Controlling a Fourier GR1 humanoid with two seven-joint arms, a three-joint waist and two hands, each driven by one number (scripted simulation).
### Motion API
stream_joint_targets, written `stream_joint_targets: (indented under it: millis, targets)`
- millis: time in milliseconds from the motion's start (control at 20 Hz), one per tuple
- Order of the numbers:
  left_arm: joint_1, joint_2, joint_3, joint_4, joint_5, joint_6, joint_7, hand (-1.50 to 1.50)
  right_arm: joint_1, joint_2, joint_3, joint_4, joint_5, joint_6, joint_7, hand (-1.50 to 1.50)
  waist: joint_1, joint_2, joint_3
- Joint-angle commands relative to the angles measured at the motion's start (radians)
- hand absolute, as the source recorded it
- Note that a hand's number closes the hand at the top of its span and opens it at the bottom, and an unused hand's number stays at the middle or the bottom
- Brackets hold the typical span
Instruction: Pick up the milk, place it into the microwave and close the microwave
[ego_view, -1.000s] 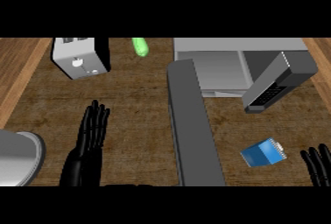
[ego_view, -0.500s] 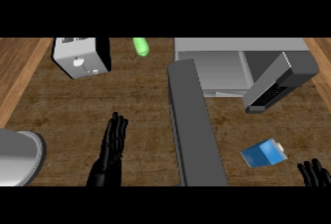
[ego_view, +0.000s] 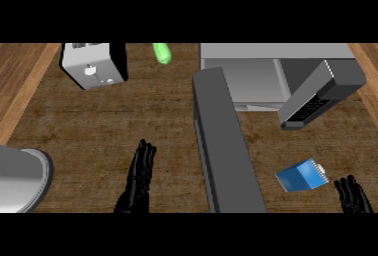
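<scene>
None of the task's steps: seen to be completed in the head view, the only view supplied.
Milk: a small blue carton (ego_view: 302, 175) is seen lying tilted on the wooden counter (ego_view: 88, 125), to the right of the open door and well apart from the oven's cavity; it is not held by anything.
Microwave: the grey body (ego_view: 277, 67) is seen at the upper right, with its cavity exposed and nothing visible inside as far as can be told.
Microwave door: the long dark panel (ego_view: 221, 150) is swung wide out toward the lower edge, so closing is judged to be outstanding.
Right hand: the black hand (ego_view: 354, 196) is shown at the lower right corner, just beside the carton but not touching it; its fingers are spread and straight, and nothing is grasped.
Left hand: the black hand (ego_view: 139, 177) is shown left of the door, fingers extended and together, holding nothing.
Remaining work: grasping, lifting, placing inside and shutting the door are all judged to be left.
Other items: a toaster (ego_view: 92, 65), a green vegetable (ego_view: 162, 52) and a grey pan lid or plate (ego_view: 18, 180) are left untouched.
</scene>
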Motion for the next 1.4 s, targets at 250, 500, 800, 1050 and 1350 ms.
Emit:
stream_joint_targets:
  millis: [250,500,800,1050,1350]
  targets:
    - [0.033,0.036,0.012,-0.004,0.052,-0.021,-0.031,-1.50,-0.191,0.000,-0.049,0.273,0.074,-0.065,-0.068,-1.50,0.003,0.000,0.000]
    - [0.110,0.102,0.039,-0.048,0.119,-0.074,-0.105,-1.50,-0.350,-0.038,-0.131,0.492,0.074,-0.110,-0.150,-1.50,0.007,0.001,0.000]
    - [0.150,0.180,0.119,-0.105,0.211,-0.150,-0.111,-1.50,-0.446,-0.068,-0.176,0.615,0.089,-0.164,-0.184,-1.50,0.008,0.001,0.000]
    - [0.127,0.177,0.176,-0.060,0.242,-0.167,-0.133,-1.50,-0.526,-0.099,-0.224,0.844,0.080,-0.182,-0.330,1.50,0.007,0.002,0.000]
    - [0.254,0.257,0.175,-0.149,0.279,-0.225,-0.176,-1.50,-0.644,-0.085,-0.249,0.980,0.090,-0.297,-0.373,1.50,0.012,0.001,0.000]
